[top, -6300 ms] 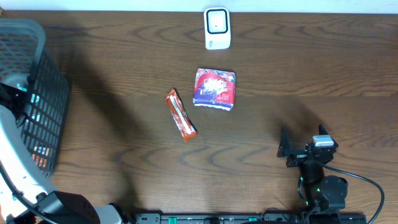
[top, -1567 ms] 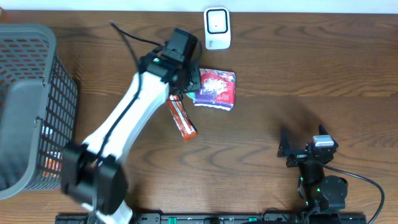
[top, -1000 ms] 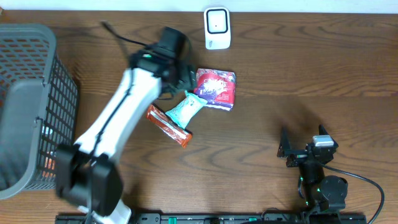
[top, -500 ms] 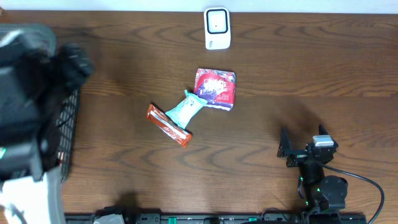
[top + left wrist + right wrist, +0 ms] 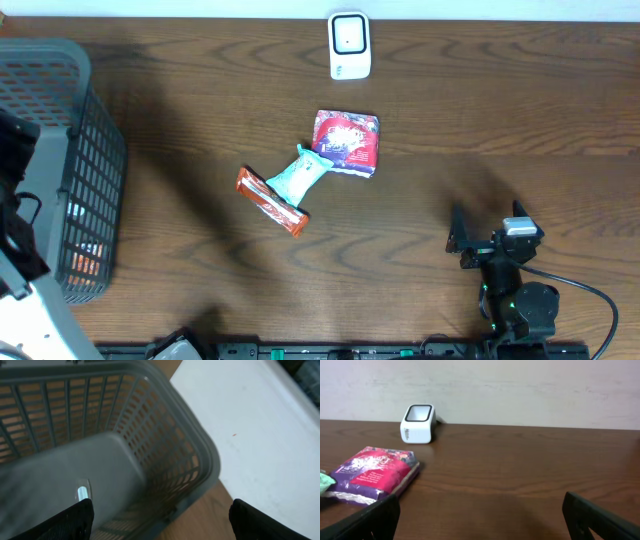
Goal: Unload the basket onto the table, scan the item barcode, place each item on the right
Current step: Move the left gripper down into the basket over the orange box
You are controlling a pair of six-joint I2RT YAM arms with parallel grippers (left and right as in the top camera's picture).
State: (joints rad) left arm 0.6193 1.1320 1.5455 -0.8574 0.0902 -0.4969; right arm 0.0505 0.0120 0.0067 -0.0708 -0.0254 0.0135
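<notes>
- Left gripper (image 5: pixel 162 516) released, empty, above basket (image 5: pixel 165 435); right gripper (image 5: pixel 485 520) released, empty.
- Bar (image 5: pixel 270 200), mint pack (image 5: pixel 300 172), purple pack (image 5: pixel 346 140) bunched ahead-left of right gripper: a grab may drag neighbours.
- Scanner (image 5: pixel 349 45) beyond them; barcode side unseen, may misread.

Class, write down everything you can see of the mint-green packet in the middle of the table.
The mint-green packet is a small, soft-looking plastic pouch with flared, crimped ends. It lies flat and diagonal on the wooden table, its upper end meeting the purple packet, its lower end against the orange bar.
</notes>
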